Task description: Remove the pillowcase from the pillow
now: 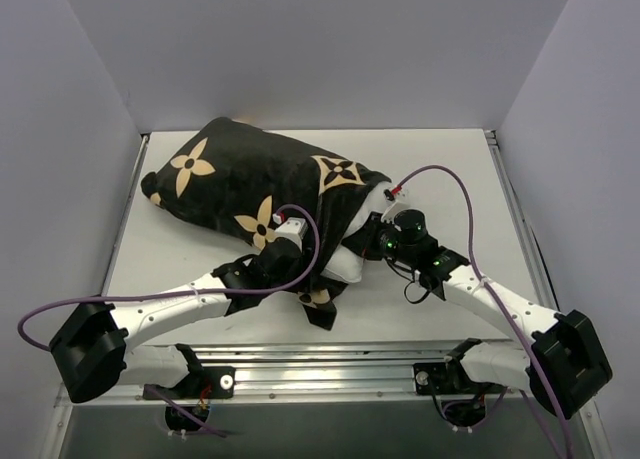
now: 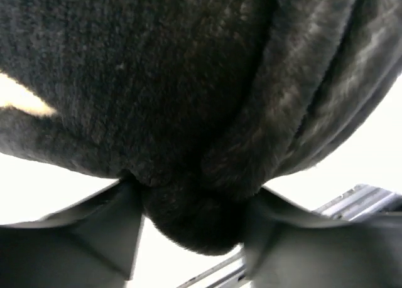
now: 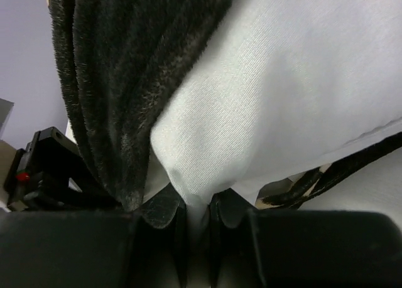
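Pillowcase [image 1: 250, 174] long axis far-left to near-right, open end right, pillow [image 1: 350, 261] showing there

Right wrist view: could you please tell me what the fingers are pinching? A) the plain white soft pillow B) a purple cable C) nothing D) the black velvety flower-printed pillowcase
A: the right gripper's fingers are shut on a fold of the plain white soft pillow, while the black velvety pillowcase hangs beside it to the left.

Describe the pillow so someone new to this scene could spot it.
On the white table, find the black flower-printed pillowcase. The pillow is the plain white cushion poking out of its right end, pinched by the right gripper; it alone is unprinted.
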### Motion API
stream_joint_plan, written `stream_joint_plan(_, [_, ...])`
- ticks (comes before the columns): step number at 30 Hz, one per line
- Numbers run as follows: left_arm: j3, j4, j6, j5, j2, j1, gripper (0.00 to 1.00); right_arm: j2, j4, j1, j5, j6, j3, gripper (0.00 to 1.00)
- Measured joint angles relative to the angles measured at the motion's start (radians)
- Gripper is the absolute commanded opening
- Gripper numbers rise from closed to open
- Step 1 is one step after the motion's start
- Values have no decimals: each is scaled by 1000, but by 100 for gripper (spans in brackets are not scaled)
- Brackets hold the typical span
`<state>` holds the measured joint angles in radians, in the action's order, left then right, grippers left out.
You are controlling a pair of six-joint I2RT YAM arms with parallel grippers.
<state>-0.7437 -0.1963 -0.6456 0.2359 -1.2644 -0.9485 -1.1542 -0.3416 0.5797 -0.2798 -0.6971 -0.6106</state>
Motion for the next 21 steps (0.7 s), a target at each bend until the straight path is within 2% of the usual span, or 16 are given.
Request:
stream_joint_plan(1, [-4, 1, -7, 12, -5, 0, 35, 3, 20, 1, 0, 1, -14, 0])
stream_joint_plan(2, [-10, 2, -14, 27, -10, 0, 7, 7, 35, 3, 0, 3, -27, 0])
stream_joint_plan(3, [-17, 1, -21, 47, -13, 0, 3, 11, 52, 5, -1, 4, -39, 0])
stream_joint_plan(10, [-49, -36, -86, 202, -3, 40, 2, 59, 270, 6, -19, 49, -181, 0])
stream_joint_plan(14, [-43, -47, -171, 240, 8, 174, 2, 154, 418, 6, -48, 72, -269, 0])
stream_joint_plan(17, [4, 11, -243, 243, 9, 273, 2, 219, 506, 6, -84, 79, -325, 0])
stream_joint_plan(21, [36, 71, -307, 233, -27, 336, 2, 282, 599, 6, -120, 97, -346, 0])
